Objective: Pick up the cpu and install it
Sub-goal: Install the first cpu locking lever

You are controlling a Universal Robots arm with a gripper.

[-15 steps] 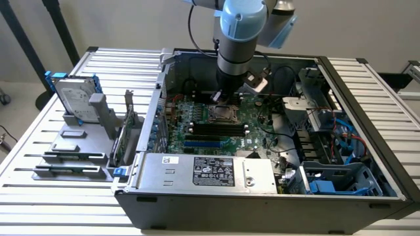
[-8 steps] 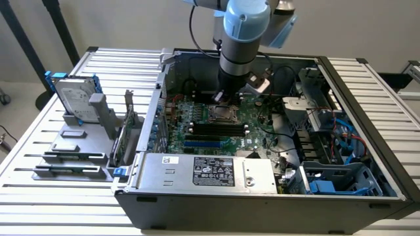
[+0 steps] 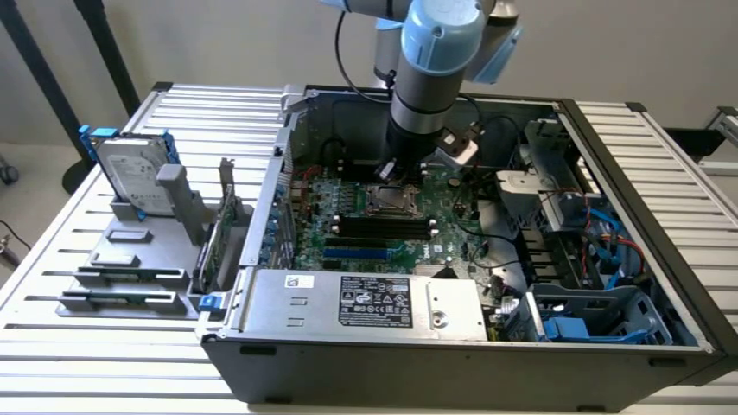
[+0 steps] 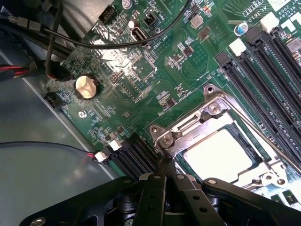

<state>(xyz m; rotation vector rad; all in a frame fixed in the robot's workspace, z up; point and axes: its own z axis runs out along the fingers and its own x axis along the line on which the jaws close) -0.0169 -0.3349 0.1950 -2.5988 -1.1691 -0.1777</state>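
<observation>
**Closed gripper at the socket, cpu seated in its frame**

In the exterior view we see the arm [image 3: 429, 78] reaching down into the open computer case [image 3: 461, 346], its lower end over the motherboard [image 3: 381, 233] near the case's middle. On the grey tray at the 9 o'clock side of the case stands a silver hard drive [image 3: 130, 173] with blue rails.

From the wrist view we find the gripper [image 4: 164, 165] with its fingers pressed together, nothing between them. Their tips sit right at the corner of the metal socket frame [image 4: 214, 110], beside the hinge screws; we cannot tell whether they touch it.

The cpu [image 4: 220, 154] lies flat inside that frame, its pale silver top showing through the frame's opening. A thin metal lever [image 4: 263, 128] runs along the frame's edge on the side toward the black memory slots [image 4: 268, 70].

Away from the socket on the green board we note the round coin battery [image 4: 87, 86], and a black cable [image 4: 117, 44] arcs over the board's edge near it.
</observation>
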